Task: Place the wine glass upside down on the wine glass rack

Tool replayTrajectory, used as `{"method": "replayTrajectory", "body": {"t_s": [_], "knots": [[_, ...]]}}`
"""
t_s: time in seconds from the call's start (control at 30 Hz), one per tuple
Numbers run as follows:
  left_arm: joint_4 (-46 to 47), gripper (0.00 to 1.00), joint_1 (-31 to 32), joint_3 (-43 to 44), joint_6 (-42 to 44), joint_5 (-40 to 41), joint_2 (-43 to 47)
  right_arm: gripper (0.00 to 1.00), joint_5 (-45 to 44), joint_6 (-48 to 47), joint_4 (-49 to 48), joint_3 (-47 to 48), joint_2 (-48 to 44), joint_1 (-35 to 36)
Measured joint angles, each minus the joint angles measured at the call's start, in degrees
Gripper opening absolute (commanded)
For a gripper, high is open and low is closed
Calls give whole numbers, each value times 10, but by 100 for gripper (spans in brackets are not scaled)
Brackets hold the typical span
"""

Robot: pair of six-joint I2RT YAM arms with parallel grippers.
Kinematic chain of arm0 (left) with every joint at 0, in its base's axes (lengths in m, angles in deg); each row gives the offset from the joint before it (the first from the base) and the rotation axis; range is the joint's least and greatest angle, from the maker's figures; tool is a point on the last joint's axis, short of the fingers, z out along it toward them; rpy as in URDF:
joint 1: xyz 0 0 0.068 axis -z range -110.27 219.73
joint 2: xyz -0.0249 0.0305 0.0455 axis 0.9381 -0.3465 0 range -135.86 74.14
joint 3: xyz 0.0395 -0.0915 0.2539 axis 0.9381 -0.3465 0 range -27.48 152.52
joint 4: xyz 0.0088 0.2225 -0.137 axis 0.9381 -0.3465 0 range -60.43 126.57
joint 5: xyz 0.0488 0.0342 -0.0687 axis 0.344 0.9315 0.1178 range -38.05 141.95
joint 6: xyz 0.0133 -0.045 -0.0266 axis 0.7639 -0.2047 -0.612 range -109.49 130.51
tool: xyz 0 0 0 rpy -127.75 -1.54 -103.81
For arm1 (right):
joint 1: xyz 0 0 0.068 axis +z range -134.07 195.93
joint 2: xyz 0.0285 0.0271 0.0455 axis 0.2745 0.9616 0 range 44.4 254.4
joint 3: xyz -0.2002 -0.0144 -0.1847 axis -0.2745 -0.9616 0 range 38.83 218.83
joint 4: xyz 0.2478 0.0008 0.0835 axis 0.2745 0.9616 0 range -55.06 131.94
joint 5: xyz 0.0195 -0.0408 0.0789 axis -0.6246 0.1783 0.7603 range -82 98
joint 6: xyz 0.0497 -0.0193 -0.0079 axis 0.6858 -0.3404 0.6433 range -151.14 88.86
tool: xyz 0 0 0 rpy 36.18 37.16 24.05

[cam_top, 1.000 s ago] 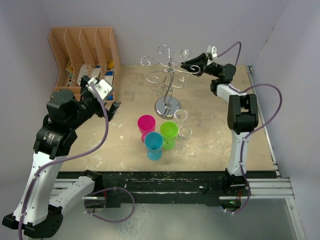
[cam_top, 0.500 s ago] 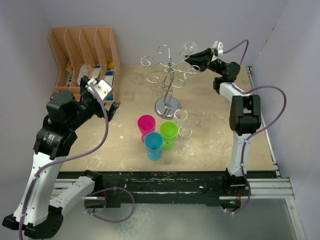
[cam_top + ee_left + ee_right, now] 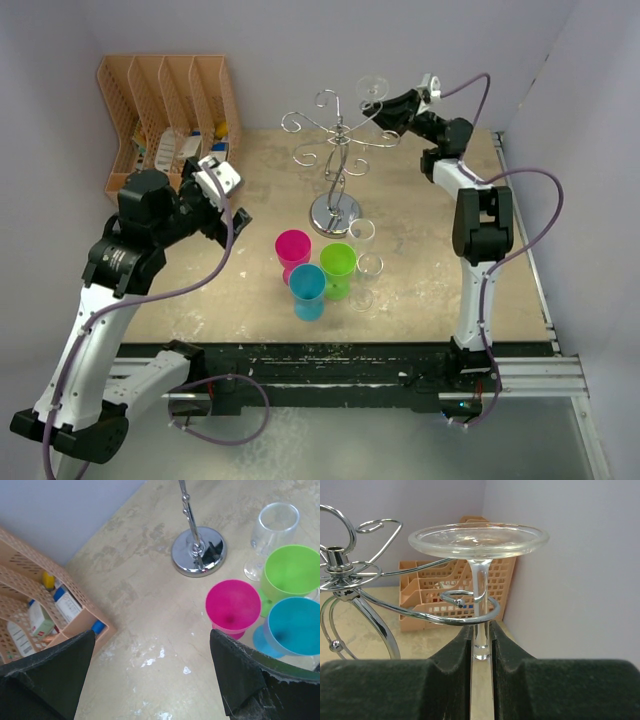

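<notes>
Right wrist view: right pincer (image 3: 481, 642) grips the inverted wine glass (image 3: 479, 540), stem inside a rack (image 3: 336, 560) curl; left pincer (image 3: 151, 645) gapes.

My gripper (image 3: 152, 632) hangs wide open above the table (image 3: 140, 580), with a dark finger (image 3: 50, 675) low at each side of my view. Ahead and to the right, the rack (image 3: 198, 555) stands on its round shiny base; I see only the lower part of its post. Near it on the right, a clear glass (image 3: 274, 527) stands upright. Closer to me, a green cup (image 3: 290, 572), a pink cup (image 3: 232, 602) and a blue cup (image 3: 292, 627) cluster together, all mouth up. At my left sits the orange organiser (image 3: 75, 600), with small packets in its slots.
</notes>
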Motion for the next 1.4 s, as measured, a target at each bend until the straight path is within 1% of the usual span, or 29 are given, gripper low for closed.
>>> {"method": "replayTrajectory", "body": {"t_s": [0.2, 0.23, 0.27, 0.3, 0.33, 0.37, 0.43, 0.53, 0.57, 0.63, 0.67, 0.7, 0.73, 0.97, 1.1, 1.17, 1.27, 1.3, 1.37, 1.4], "knots": [[-30, 99, 0, 0, 2, -27, -21, 0, 4, 0, 7, 3, 4, 11], [-33, 99, 0, 0, 4, -30, -22, 2, 5, -1, 7, 3, 4, 13], [-35, 99, 0, 0, 5, -32, -22, 5, 6, -2, 7, 3, 4, 14], [-38, 99, 0, 0, 7, -33, -23, 12, 7, -2, 7, 3, 4, 15], [-41, 99, 0, 0, 9, -35, -24, 21, 8, -2, 7, 2, 4, 15], [-43, 99, 0, 0, 10, -37, -26, 26, 9, -2, 6, 1, 4, 16], [-47, 99, 0, 0, 12, -40, -32, 28, 8, -2, 2, -6, 4, 16], [-54, 99, 0, 0, 14, -47, -40, 42, 4, -3, -4, -22, 3, 14], [-58, 99, 0, 0, 16, -52, -43, 45, 2, -1, -4, -26, 3, 13], [-66, 99, 0, 1, 20, -59, -48, 48, 1, 1, -5, -34, 1, 9], [-70, 99, 0, 2, 24, -62, -50, 54, 1, 2, -6, -39, -2, 7], [-76, 99, 0, 2, 27, -66, -51, 91, 0, 2, -7, -43, -5, 3], [-81, 99, 0, 3, 29, -71, -52, 99, -2, 3, -7, -47, -8, 1], [-138, 99, 0, 62, 55, -102, -75, 100, -19, 1, -18, -105, -57, -26], [-177, 99, 6, 96, 74, -109, -85, 100, -52, -9, -26, -169, -104, -40], [-208, 99, 25, 126, 85, -104, -99, 100, -82, -21, -24, -217, -137, -47], [-249, 99, 80, 167, 94, -86, -127, 100, -156, -51, 6, -300, -205, -52], [-265, 99, 100, 182, 96, -82, -139, 100, -196, -62, 27, -338, -238, -53], [-294, 99, 133, 214, 96, -78, -166, 100, -274, -77, 85, -397, -311, -54], [-308, 99, 151, 237, 94, -74, -183, 100, -311, -79, 121, -410, -342, -53]]}}
